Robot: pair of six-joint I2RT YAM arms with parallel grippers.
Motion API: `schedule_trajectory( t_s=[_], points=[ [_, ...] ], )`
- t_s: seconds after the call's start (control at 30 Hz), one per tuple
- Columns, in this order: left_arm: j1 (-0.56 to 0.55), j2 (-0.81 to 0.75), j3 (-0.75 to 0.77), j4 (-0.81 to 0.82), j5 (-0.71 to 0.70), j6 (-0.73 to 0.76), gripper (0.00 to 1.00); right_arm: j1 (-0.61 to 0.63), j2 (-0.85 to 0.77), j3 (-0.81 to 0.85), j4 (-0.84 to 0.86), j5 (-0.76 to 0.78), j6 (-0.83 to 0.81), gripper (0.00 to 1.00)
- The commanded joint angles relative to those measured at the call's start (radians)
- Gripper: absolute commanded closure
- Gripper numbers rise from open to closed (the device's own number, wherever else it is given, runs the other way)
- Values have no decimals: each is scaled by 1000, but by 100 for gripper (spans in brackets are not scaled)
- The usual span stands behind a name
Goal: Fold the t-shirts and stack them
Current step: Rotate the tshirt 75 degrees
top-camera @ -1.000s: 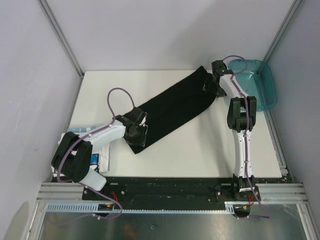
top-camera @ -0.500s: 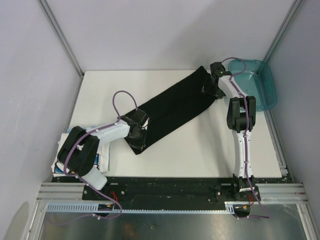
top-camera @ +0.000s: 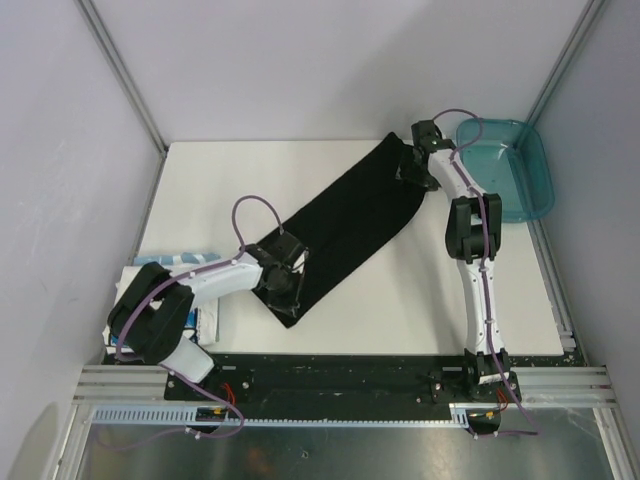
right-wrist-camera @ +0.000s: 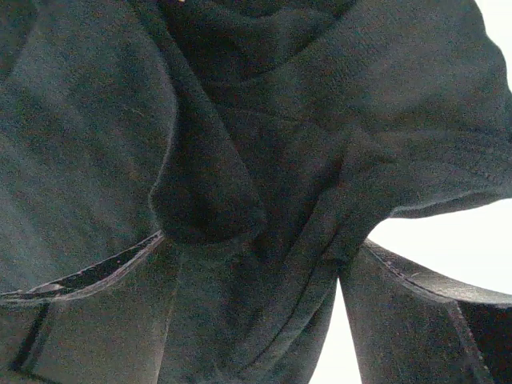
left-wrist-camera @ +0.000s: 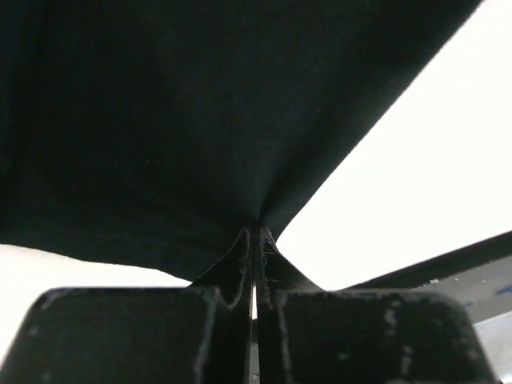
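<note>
Black tee [top-camera: 345,215] pinched, left jaws now closed

Spread t-shirt [top-camera: 350,215] lies diagonally across table [top-camera: 440,300], running from near-left to far-right. Left gripper [top-camera: 288,290] is on its near end, right gripper [top-camera: 410,172] on its far end. Bin [top-camera: 515,185] sits just right of that far end, at the far-right corner. Folded t-shirt [top-camera: 178,259] lies at near-left edge, partly under left arm, left of the spread one.
</note>
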State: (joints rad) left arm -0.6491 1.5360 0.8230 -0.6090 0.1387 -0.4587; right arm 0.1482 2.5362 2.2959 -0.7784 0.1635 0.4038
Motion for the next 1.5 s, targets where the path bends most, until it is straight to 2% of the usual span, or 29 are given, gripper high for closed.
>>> schedule_trajectory(
  t_s=[0.0,0.3,0.47,0.7,0.83,0.97,1.07,1.17,1.47],
  points=[
    [-79,-57,-11,-19,43,-144,100,48,65,112,8,-7,-38,21],
    [-232,5,60,118,117,-459,100,103,77,126,60,-11,-133,20],
    [-270,73,117,189,163,-521,99,72,34,92,48,16,-144,19],
    [-268,5,138,195,186,-440,69,23,-69,23,27,-11,-109,18],
    [-267,-49,105,195,228,-405,58,8,-97,22,-19,8,-76,18],
    [-267,-122,56,186,251,-373,55,-4,-133,4,-40,7,-53,18],
    [-258,-171,36,156,226,-350,55,-4,-164,-13,-55,12,-38,18],
    [-232,-177,49,134,171,-313,62,-3,-210,-73,-37,21,-11,19],
    [-216,28,104,113,-21,-198,88,-11,-249,-212,40,49,85,38]
  ],
)
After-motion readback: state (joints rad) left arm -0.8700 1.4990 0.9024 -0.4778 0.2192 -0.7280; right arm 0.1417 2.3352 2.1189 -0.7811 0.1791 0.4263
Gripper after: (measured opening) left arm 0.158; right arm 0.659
